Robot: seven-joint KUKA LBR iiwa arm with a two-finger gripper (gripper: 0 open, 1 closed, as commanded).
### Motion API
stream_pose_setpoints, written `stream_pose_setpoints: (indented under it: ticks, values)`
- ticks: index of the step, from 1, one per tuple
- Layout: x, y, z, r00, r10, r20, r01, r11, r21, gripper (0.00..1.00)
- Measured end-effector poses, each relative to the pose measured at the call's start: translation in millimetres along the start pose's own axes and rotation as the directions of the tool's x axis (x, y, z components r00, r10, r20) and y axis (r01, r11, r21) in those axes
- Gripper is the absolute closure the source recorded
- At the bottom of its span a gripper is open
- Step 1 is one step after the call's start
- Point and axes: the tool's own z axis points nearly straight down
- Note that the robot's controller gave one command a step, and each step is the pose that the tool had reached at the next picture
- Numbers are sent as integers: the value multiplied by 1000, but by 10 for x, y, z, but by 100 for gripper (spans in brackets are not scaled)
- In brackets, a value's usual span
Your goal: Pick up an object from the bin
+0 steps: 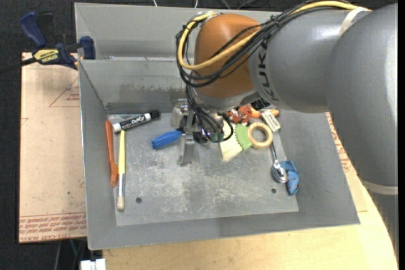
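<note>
Where the end effector point(186, 153) hangs over the middle of the bin point(209, 199), just right of a blue plastic piece point(167, 140), I cannot tell if it is wide or narrow.

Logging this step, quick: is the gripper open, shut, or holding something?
Gripper: cannot be told. It is down just to the right of the small blue piece as the camera sees it.

A black marker point(136, 119) lies near an orange pen point(111, 152); a tape roll point(250, 136) sits well apart.
</note>
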Motion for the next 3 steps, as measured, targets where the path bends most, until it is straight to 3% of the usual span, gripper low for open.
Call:
stream_pose_setpoints:
  ticks: [1, 2, 3]
  values:
    - [-20, -5, -38, 1000, 3, 7, -3, 1000, -1, 0]
    - [-205, 70, 741, 1000, 3, 7, -3, 1000, -2, 0]
    - [-197, 186, 208, 997, 73, 17, -73, 997, -5, 0]
